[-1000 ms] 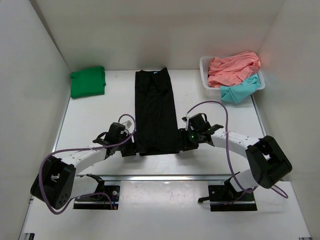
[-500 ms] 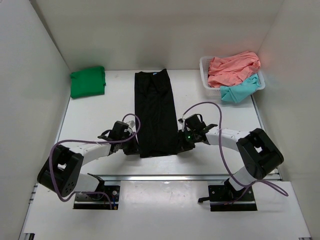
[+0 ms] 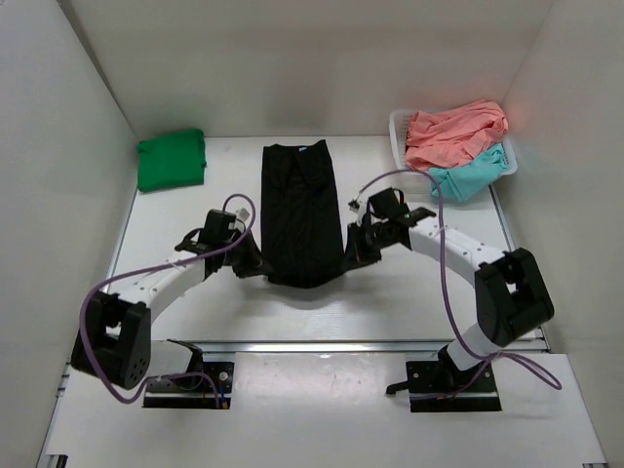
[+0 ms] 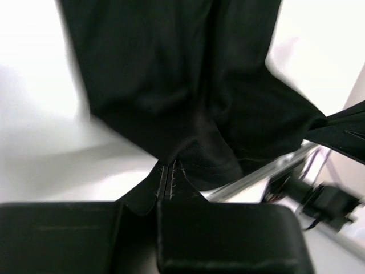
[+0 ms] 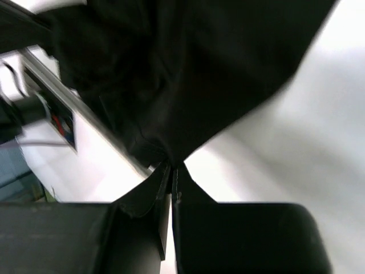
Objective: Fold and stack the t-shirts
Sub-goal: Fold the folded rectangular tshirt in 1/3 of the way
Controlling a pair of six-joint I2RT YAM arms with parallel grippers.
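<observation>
A long black t-shirt (image 3: 300,210) lies folded into a strip down the middle of the table, with a pale label at its far end. Its near hem hangs lifted off the table between the two arms. My left gripper (image 3: 255,261) is shut on the hem's left corner (image 4: 171,165). My right gripper (image 3: 353,252) is shut on the hem's right corner (image 5: 171,157). A folded green t-shirt (image 3: 172,160) rests at the far left. A coral-pink t-shirt (image 3: 453,132) and a teal t-shirt (image 3: 468,175) lie heaped in the basket.
The white plastic basket (image 3: 399,136) stands at the far right corner. White walls close in the table on the left, back and right. A metal rail (image 3: 322,344) runs along the near edge by the arm bases.
Both grippers have shut on the near corners of the black t-shirt and raised them, moving away from the near edge. The hem has come up off the table and the strip has shortened.
</observation>
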